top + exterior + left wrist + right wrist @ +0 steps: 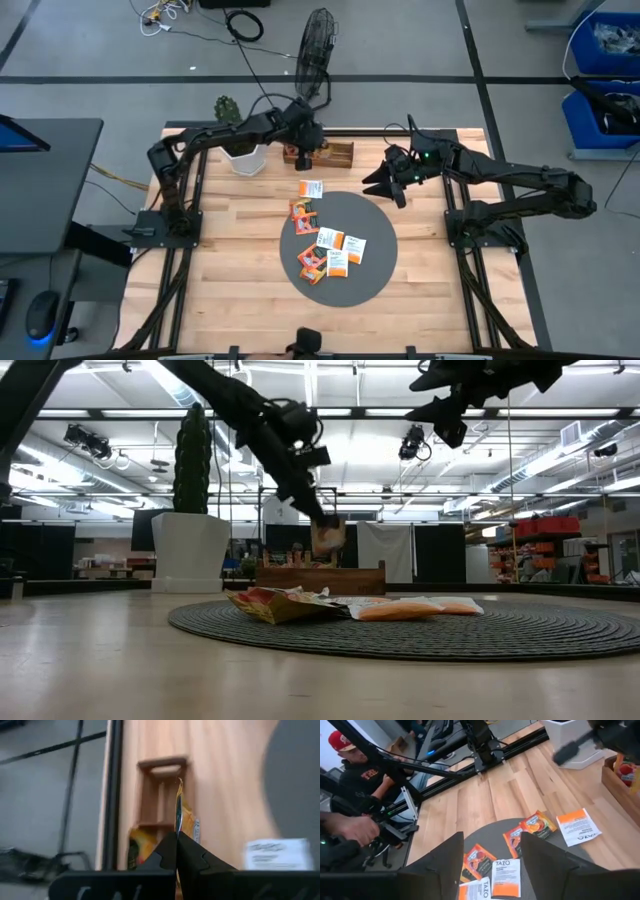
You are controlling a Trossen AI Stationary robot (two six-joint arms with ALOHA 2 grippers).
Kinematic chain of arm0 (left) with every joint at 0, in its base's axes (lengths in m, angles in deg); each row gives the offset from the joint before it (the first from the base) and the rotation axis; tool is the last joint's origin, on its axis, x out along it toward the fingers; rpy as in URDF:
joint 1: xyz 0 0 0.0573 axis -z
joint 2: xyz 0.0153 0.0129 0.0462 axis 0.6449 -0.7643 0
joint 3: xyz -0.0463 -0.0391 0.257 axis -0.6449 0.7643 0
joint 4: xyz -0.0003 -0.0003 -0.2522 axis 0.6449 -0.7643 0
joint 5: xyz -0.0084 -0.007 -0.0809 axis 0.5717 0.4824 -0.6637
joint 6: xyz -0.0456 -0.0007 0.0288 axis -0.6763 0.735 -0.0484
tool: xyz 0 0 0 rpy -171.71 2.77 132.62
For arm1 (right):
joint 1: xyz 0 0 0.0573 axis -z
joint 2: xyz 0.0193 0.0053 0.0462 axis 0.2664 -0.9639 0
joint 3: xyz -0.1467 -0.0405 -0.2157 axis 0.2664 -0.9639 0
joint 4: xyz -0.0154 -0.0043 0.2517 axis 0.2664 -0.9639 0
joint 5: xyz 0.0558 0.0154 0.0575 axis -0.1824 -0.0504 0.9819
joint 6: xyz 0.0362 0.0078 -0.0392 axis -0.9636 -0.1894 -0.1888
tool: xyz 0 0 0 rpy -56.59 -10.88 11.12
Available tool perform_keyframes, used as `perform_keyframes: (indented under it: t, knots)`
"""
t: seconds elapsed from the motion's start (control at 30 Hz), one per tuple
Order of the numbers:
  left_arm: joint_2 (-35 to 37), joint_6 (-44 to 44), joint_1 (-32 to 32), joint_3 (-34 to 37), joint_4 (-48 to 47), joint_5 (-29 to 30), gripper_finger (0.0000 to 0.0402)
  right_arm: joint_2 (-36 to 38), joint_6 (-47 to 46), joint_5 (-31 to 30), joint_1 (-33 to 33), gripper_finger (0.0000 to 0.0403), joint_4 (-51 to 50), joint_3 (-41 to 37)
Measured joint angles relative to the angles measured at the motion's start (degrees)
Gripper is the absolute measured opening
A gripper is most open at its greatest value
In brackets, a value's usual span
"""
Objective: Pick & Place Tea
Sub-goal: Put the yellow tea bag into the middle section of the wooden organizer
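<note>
Left gripper (303, 148) sits at upper centre of the high view, over the wooden tray (338, 153), fingers pressed together on one tea sachet (179, 810). In the left wrist view the sachet stands edge-on between the dark fingers (192, 857), with the tray's compartments behind it. In the low view this gripper (327, 532) hangs just above the tray (320, 578), centre of frame, sachet dangling.

Right gripper (383, 184) is right of centre in the high view, at the upper right edge of the grey disc (375, 280), fingers spread, holding nothing. In the right wrist view the two fingers (445, 862) stand wide apart above the disc.

Rest of the tea: a loose cluster of orange, red and white sachets (328, 252) on the left half of the disc, centre of the high view. One white-and-orange sachet (311, 188) lies on the bare table (230, 270) just above the disc, below the tray.

White plant pot (246, 158) stands left of the tray. A person in a red cap (339, 741) is at the upper left of the right wrist view, beyond the table.
</note>
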Motion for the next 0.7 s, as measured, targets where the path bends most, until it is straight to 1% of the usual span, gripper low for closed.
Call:
perform_keyframes:
  t: [0.1,0.17,0.53,0.63,0.7]
  knots:
    - [-1.81,1.32,0.14,0.0,0.34,4.56,0.0001,0.0,-0.07,-1.39,-0.84,0.0201,0.02,0.0]
    - [-2.77,1.43,0.17,0.0,0.3,6.26,0.0001,-0.02,-0.11,-1.94,-1.26,0.0201,0.0,0.0]
    - [-5.35,3.2,-0.33,-0.22,3.74,6.71,0.0001,-0.02,-0.74,-4.44,-2.69,0.0201,0.04,0.0]
    - [-6.68,3.19,-0.59,-0.07,2.53,6.75,0.0001,-0.02,-1.02,-4.45,-2.69,0.0201,-0.07,0.0]
    - [-6.82,3.19,-0.5,0.03,2.45,7.96,0.0001,-0.02,-1.38,-4.44,-2.72,0.0201,-0.24,0.0]
